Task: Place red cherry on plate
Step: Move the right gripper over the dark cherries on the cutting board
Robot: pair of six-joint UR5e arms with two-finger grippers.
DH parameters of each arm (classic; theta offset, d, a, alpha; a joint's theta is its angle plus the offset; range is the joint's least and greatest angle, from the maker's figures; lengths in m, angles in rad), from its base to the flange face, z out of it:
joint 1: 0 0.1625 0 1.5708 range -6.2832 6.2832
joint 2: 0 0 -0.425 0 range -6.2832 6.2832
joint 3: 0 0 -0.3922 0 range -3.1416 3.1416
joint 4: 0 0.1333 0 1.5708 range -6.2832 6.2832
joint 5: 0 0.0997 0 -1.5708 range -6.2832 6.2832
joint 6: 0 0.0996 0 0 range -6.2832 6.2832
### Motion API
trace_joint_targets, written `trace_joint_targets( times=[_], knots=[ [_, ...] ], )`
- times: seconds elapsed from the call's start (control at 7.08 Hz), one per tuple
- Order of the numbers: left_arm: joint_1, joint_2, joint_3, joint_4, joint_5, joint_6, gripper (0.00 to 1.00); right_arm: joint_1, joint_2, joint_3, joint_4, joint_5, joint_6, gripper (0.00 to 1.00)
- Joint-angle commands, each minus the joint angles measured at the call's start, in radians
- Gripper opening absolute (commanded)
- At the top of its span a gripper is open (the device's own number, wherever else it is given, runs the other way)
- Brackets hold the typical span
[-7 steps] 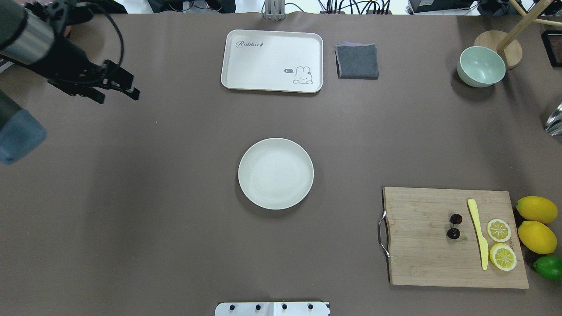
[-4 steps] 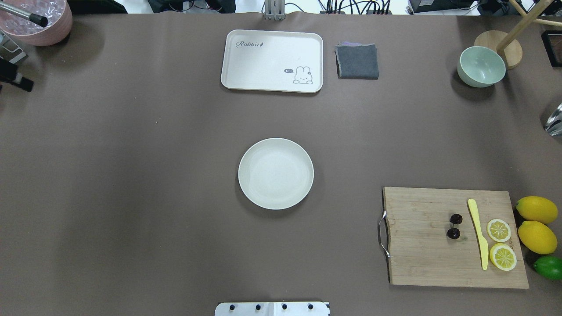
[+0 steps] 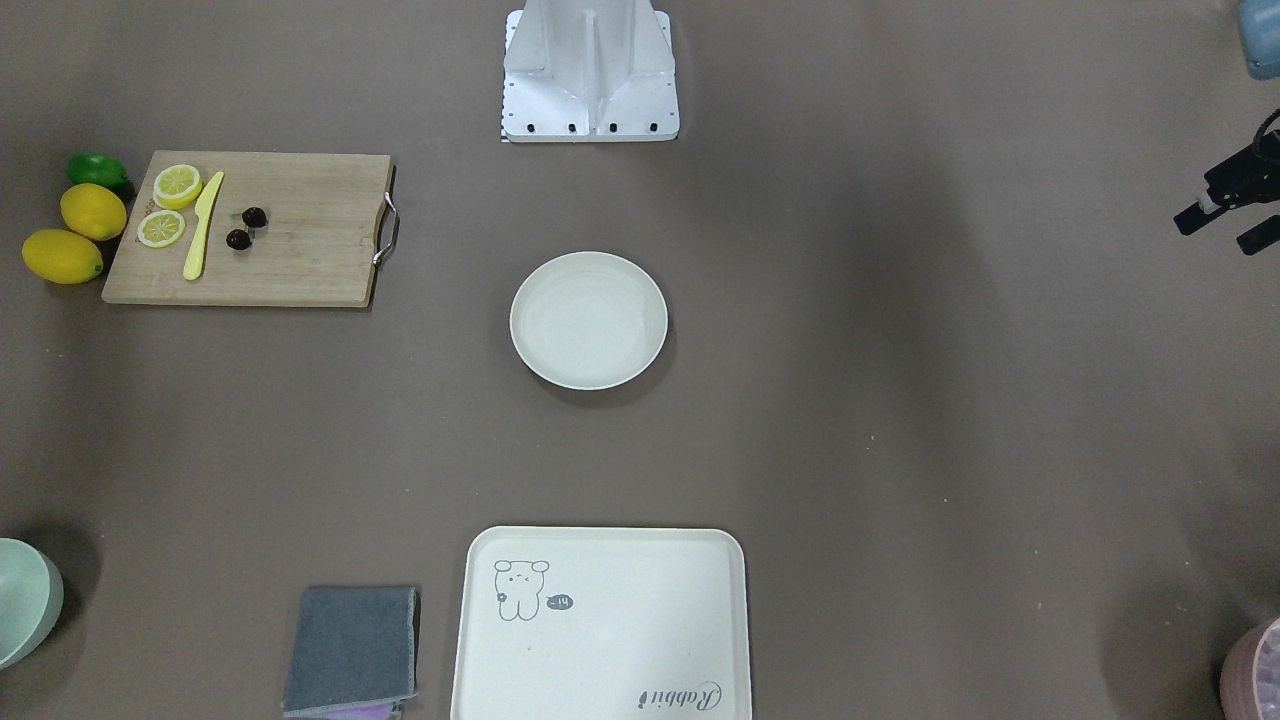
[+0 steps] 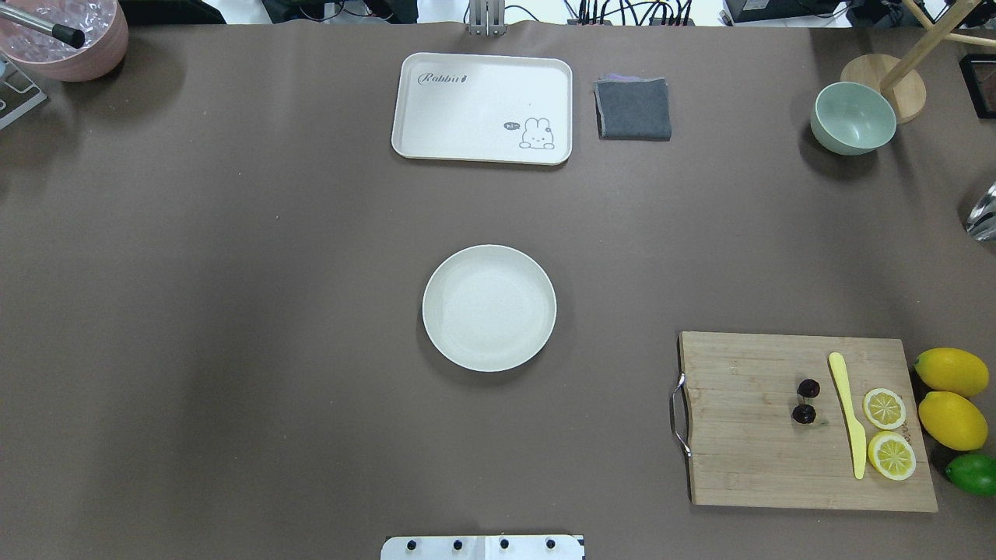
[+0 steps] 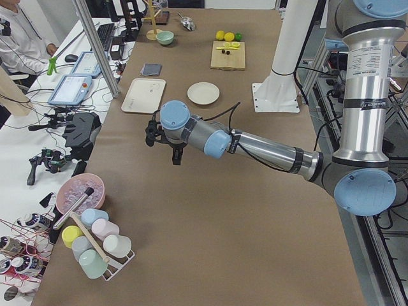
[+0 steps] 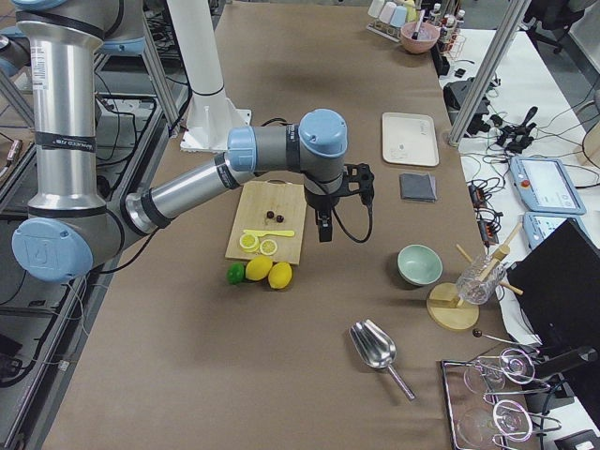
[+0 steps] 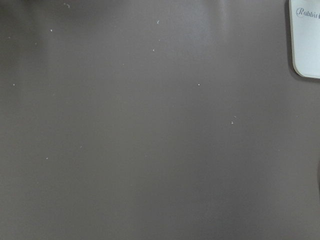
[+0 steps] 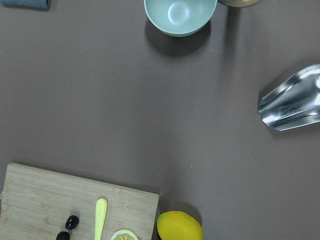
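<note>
The red cherry (image 4: 805, 400), a dark pair, lies on the wooden cutting board (image 4: 739, 435) at the near right, beside a yellow knife (image 4: 846, 412). It also shows as the cherry (image 3: 246, 228) in the front-facing view and as the cherry (image 8: 67, 229) at the bottom of the right wrist view. The off-white plate (image 4: 489, 307) sits bare at the table's centre. My left gripper (image 3: 1213, 237) hovers open and holding nothing at the table's far left, well away from both. My right gripper (image 6: 323, 228) hangs beside the board's far edge; it is open.
Two lemon slices (image 4: 887, 432), two lemons (image 4: 951, 397) and a lime (image 4: 973, 473) lie by the board's right end. At the back are a rabbit tray (image 4: 482, 107), a grey cloth (image 4: 633, 109), a green bowl (image 4: 853, 118) and a pink bowl (image 4: 66, 39).
My left arm has drawn back to the left, out of the overhead view, uncovering the pink bowl. The cherry and the plate have not moved.
</note>
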Motion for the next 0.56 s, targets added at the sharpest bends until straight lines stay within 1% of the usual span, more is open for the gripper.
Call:
trace_joint_targets(
  times=[0.0,0.14,0.28,0.42],
  knots=[
    [-0.011,0.001,0.055,0.013,-0.001,0.063,0.97,-0.016,0.019,-0.062,0.017,-0.038,0.000,1.00],
    [-0.002,-0.002,0.074,0.058,0.010,0.066,0.97,-0.072,0.007,-0.145,0.108,-0.082,0.007,1.00],
    [0.006,-0.003,0.056,0.060,0.025,0.068,0.97,-0.100,0.004,-0.162,0.190,-0.131,0.109,1.00],
    [0.009,-0.003,0.057,0.060,0.028,0.068,0.97,-0.151,-0.002,-0.100,0.213,-0.141,0.204,1.00]
  ],
)
